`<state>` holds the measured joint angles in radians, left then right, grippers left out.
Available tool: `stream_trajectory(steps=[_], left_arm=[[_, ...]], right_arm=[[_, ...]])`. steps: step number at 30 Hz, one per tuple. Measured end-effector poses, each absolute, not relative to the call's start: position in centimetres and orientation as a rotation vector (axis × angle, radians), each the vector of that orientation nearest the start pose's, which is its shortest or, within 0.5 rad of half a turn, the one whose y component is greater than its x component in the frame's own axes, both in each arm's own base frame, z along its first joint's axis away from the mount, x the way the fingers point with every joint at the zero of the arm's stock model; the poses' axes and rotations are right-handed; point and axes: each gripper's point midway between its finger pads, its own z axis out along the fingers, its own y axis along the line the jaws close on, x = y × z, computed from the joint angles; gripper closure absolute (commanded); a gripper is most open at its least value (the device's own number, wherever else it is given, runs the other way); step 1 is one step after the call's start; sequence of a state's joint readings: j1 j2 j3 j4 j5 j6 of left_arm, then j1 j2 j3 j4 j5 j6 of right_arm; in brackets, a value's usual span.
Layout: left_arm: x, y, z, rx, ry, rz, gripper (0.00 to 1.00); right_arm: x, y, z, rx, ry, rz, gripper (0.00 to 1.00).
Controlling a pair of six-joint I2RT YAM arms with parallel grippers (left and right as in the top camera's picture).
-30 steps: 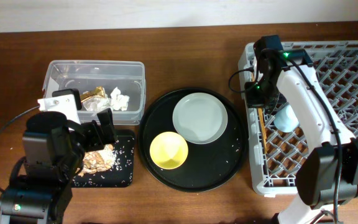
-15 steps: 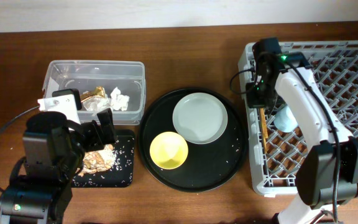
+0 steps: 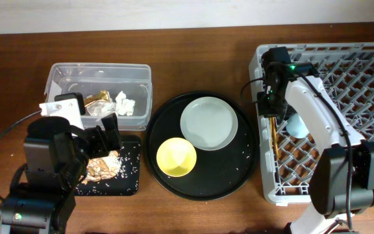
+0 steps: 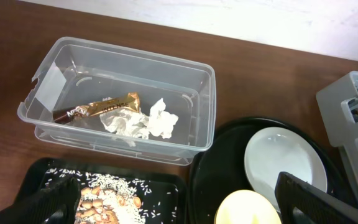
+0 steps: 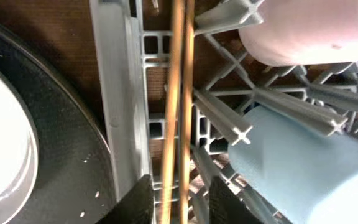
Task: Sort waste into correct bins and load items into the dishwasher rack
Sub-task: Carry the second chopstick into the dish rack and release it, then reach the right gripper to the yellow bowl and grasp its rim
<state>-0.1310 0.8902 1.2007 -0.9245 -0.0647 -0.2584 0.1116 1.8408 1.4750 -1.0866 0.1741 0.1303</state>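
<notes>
Right gripper [image 5: 179,190]: fingers set apart, one on each side of the two chopsticks [image 5: 178,112], with a gap on either side and nothing clamped. Against the frame a second ago, its wrist has shifted slightly toward 6 o'clock along the rack's left edge. All other items are unchanged.

Left gripper [image 4: 176,183]: fingers spread wide and empty, hanging over the near left of the table [image 3: 193,52].

Containers, near to far:
- Shallow black tray [image 3: 130,182], at 8 o'clock from the round black tray [image 3: 239,175]: holds tan food scraps [image 3: 101,168] and scattered pale grains.
- Round black tray: holds the yellow bowl [image 3: 176,157] at 8 o'clock and the plate [image 3: 209,123] at 12 o'clock, both upright, close together. A few crumbs lie on the bare part.
- Clear tub [image 4: 197,81], at 10 o'clock from the round tray: holds the gold-brown wrapper [image 4: 104,107] touching the crumpled tissue [image 4: 148,121].
- Dishwasher rack [image 5: 114,93], at 3 o'clock from the round tray: the chopsticks lie side by side along its left wall, on the lattice. The blue cup [image 5: 291,162] lies among the pegs at 3 o'clock from them, the pink cup [image 5: 309,28] at 1 o'clock.
</notes>
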Motion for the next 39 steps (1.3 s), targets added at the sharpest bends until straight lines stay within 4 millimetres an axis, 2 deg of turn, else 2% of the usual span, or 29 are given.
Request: stream_trajectory(steps=[7,10,11,14,15,16,17,19,21,23,27,30,33,36,39], left_arm=[[26.9,-2.4,30.9,-0.176,2.180,-0.150,0.01],[26.9,-2.4,30.9,-0.176,2.180,-0.150,0.01],[26.9,-2.4,30.9,-0.176,2.180,-0.150,0.01],[26.9,-2.4,30.9,-0.176,2.180,-0.150,0.01],[26.9,-2.4,30.9,-0.176,2.181,-0.150,0.01],[26.9,-2.4,30.9,-0.176,2.180,-0.150,0.01],[26.9,-2.4,30.9,-0.176,2.180,-0.150,0.01],[26.9,-2.4,30.9,-0.176,2.180,-0.150,0.01],[26.9,-2.4,30.9,-0.176,2.180,-0.150,0.01],[26.9,-2.4,30.9,-0.176,2.180,-0.150,0.01],[26.9,-2.4,30.9,-0.176,2.181,-0.150,0.01],[26.9,-2.4,30.9,-0.176,2.180,-0.150,0.01],[26.9,-2.4,30.9,-0.176,2.180,-0.150,0.01],[26.9,-2.4,30.9,-0.176,2.180,-0.150,0.01],[26.9,-2.4,30.9,-0.176,2.180,-0.150,0.01]], right_arm=[[37.0,1.1,9.5,0.046,2.993,-0.240,0.72],[37.1,1.0,9.7,0.055,2.992,-0.238,0.85],[36.9,1.0,10.0,0.055,3.005,-0.240,0.85],[37.1,1.0,13.0,0.066,3.013,-0.212,0.91],[37.5,1.2,14.8,0.074,2.997,-0.178,0.95],[37.6,1.4,15.2,0.073,2.993,-0.153,0.96],[38.1,2.2,18.0,0.072,2.957,-0.079,0.96],[38.1,3.9,19.5,0.057,2.945,0.059,0.96],[37.7,6.0,20.1,0.028,2.947,0.220,0.84],[37.2,7.6,19.9,-0.006,2.961,0.316,0.77],[35.7,11.5,18.6,-0.119,3.006,0.428,0.71],[33.9,14.7,16.8,-0.234,3.050,0.483,0.88],[32.5,17.2,14.9,-0.325,3.070,0.507,0.88],[30.3,20.6,12.3,-0.436,3.086,0.542,0.88],[28.5,23.1,11.0,-0.532,3.089,0.599,0.87]])
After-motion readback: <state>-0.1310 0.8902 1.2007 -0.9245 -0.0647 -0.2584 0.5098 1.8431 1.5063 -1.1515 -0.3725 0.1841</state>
